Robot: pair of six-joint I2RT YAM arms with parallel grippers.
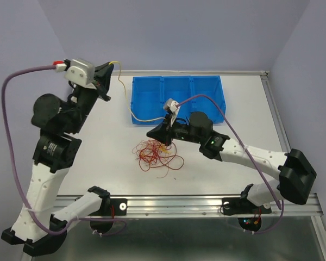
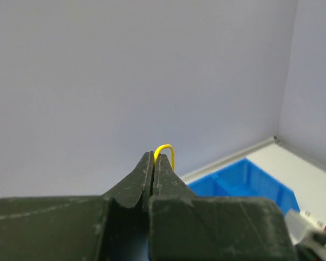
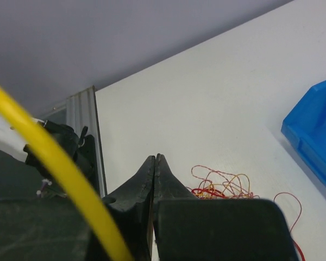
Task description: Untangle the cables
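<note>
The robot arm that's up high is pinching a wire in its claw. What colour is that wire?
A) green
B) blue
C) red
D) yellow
D: the left gripper is shut on a yellow wire, which loops out just above its fingertips, while the red wires lie in a tangle on the table.

Cables (image 1: 155,155) lie on table (image 1: 98,163) just in front of bin (image 1: 176,79), nr ctr.

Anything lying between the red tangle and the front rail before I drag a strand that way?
Nothing: in the top view the white table is bare between the tangle and the front rail.
</note>
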